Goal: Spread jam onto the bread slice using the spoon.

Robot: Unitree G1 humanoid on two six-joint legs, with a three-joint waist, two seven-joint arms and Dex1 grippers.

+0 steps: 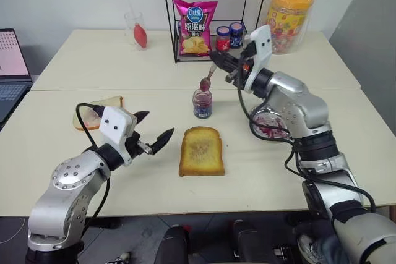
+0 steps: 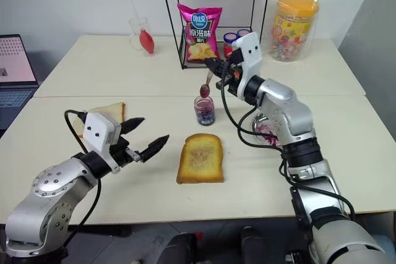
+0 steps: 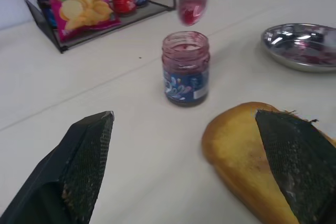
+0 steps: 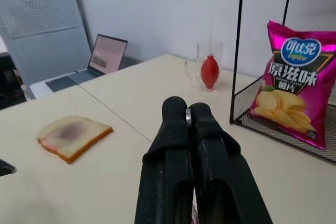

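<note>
With my left gripper [image 1: 154, 141] gaping wide beside the thick golden-brown toasted bread slice [image 1: 201, 151], I am holding the slim silvery spoon [image 1: 206, 80], seemingly loaded, in my clamped right gripper [image 1: 218, 61] above the small clear glass jar of dark jam [image 1: 202, 103]; carrying it down to the toast comes next.

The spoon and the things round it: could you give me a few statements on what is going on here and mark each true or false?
1. The right tool is shut on the spoon. True.
2. The spoon's bowl rests on the bread slice. False: it hangs just above the open jam jar, coated with jam.
3. The left tool stands open and holds nothing. True.
4. The bread slice is already covered in jam. False: its top looks bare and golden-brown.
5. The steel dish lies to the robot's left of the jar. False: it lies to the right, smeared with jam.
</note>
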